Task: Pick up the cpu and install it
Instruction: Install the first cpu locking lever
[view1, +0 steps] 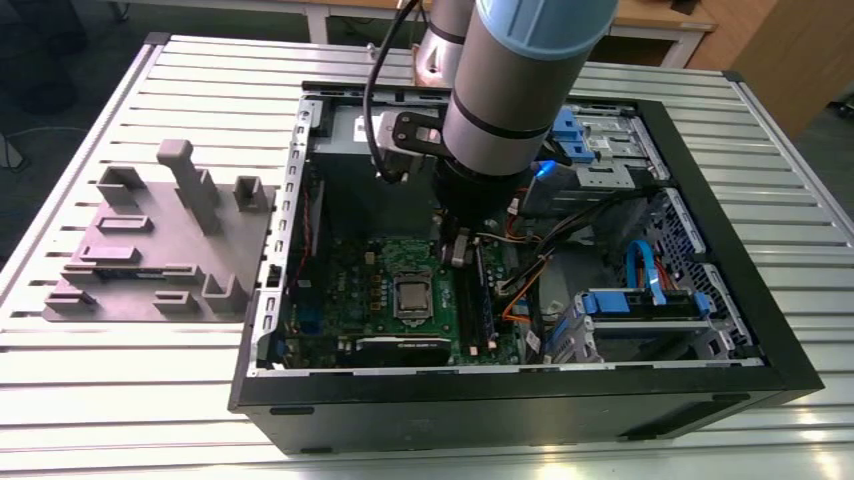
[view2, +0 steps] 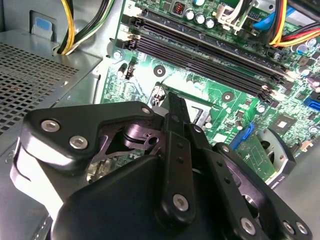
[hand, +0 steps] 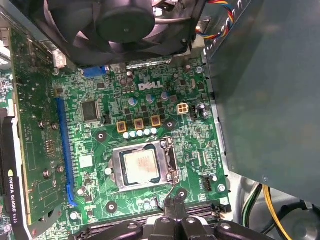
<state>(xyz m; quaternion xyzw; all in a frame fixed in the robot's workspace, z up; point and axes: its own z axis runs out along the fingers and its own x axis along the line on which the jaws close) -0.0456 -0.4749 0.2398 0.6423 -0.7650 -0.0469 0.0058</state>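
Exterior view, from its left: grey moulded fixture (view1: 160, 245) standing on the slatted worktop (view1: 80, 380), well apart from the work. Next, open computer case (view1: 534, 410) with the motherboard (view1: 354, 290) flat inside. Near the board's middle, the cpu (view1: 414, 297) already lying in its socket frame (hand: 116, 167), silver top up. Just beside it, fingers (view2: 176, 125) pressed together with nothing between them, tips low by the thin socket lever (hand: 172, 189).

Probably a seating or latching stage. Best handled with a straight, gentle approach and no sideways push on the chip or frame.

Further right, memory slots (view2: 210, 55) hard against the working spot, then loose orange cables (view1: 523, 292) and a blue drive bay (view1: 641, 300): little room to swing that way.
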